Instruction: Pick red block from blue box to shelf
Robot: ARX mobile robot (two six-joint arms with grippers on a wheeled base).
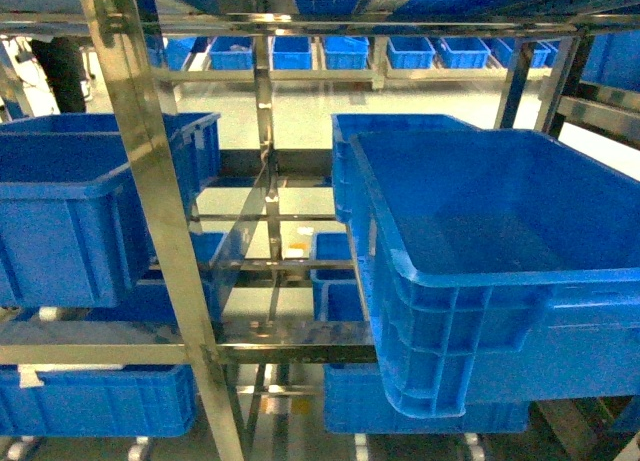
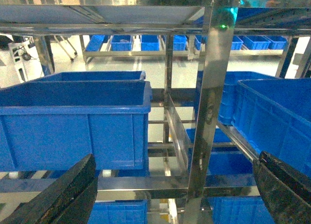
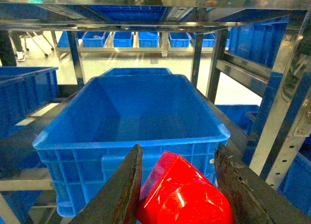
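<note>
In the right wrist view the red block (image 3: pixel 187 195) sits tilted between the two dark fingers of my right gripper (image 3: pixel 179 153), which is shut on it. Directly beyond it stands a blue ribbed crate (image 3: pixel 131 112) on a tier of the steel shelf (image 3: pixel 282 117). My left gripper (image 2: pixel 176 158) is open with nothing between its fingers, facing a shelf post (image 2: pixel 211 102). The head view shows the shelf (image 1: pixel 150 151) but neither gripper. Blue boxes are in view.
Ribbed blue crates fill the tiers: a large one at right (image 1: pixel 500 241), another at left (image 1: pixel 80 211), more below (image 1: pixel 100 396). A further crate stands left of the left gripper (image 2: pixel 73 117). More crates line a far rack (image 1: pixel 345 51).
</note>
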